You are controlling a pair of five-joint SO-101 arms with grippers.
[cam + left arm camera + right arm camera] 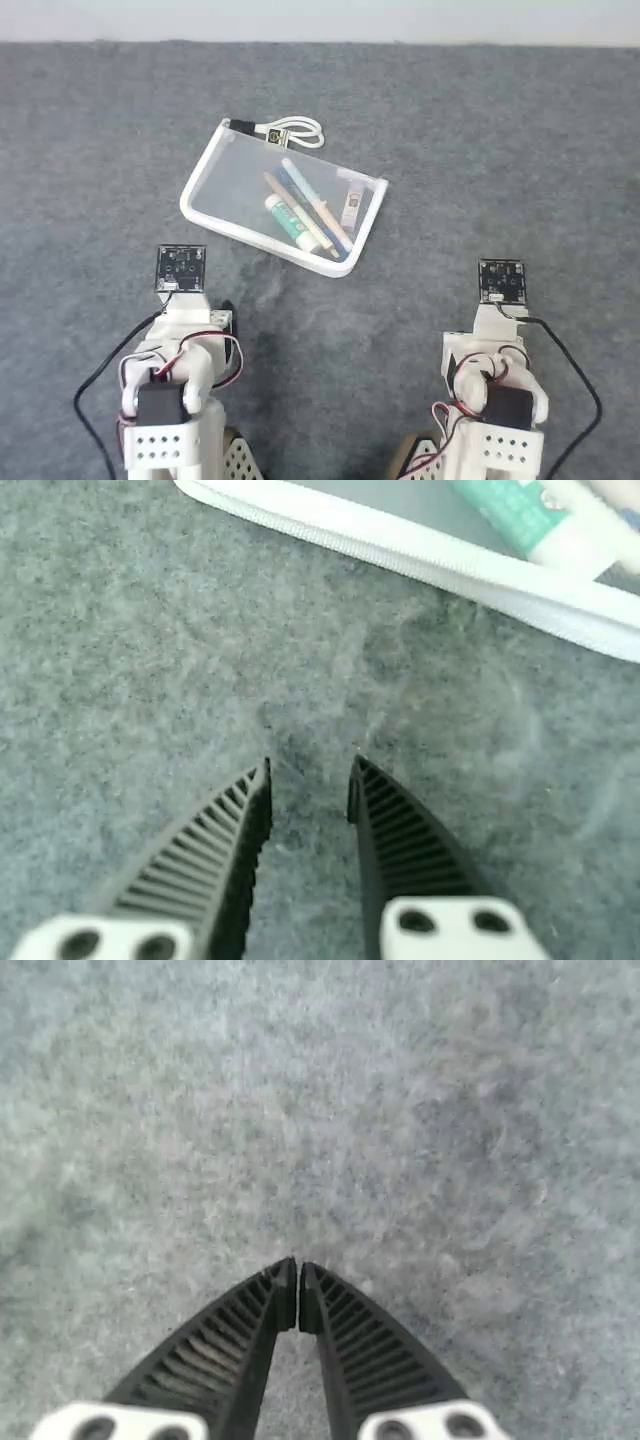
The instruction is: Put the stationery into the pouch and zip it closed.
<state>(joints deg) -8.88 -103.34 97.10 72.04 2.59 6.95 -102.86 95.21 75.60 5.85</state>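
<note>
A translucent white mesh pouch [215, 190] lies flat in the middle of the grey mat. Inside it I see several pens [310, 205], a green-and-white tube [285, 218] and a small pale item [351, 208]. The zipper pull [243, 126] sits at the pouch's far left corner with a white cord loop [295, 131] trailing from it. My left gripper [310, 770] is slightly open over bare mat, just short of the pouch's near edge [400, 550], where the tube [510, 505] shows through. My right gripper [298, 1265] is shut over bare mat, well away from the pouch.
The left arm [180, 340] and right arm [498, 350] stand at the near edge of the mat, one on each side. Grey mat surrounds the pouch on all sides. A pale wall edge runs along the far side.
</note>
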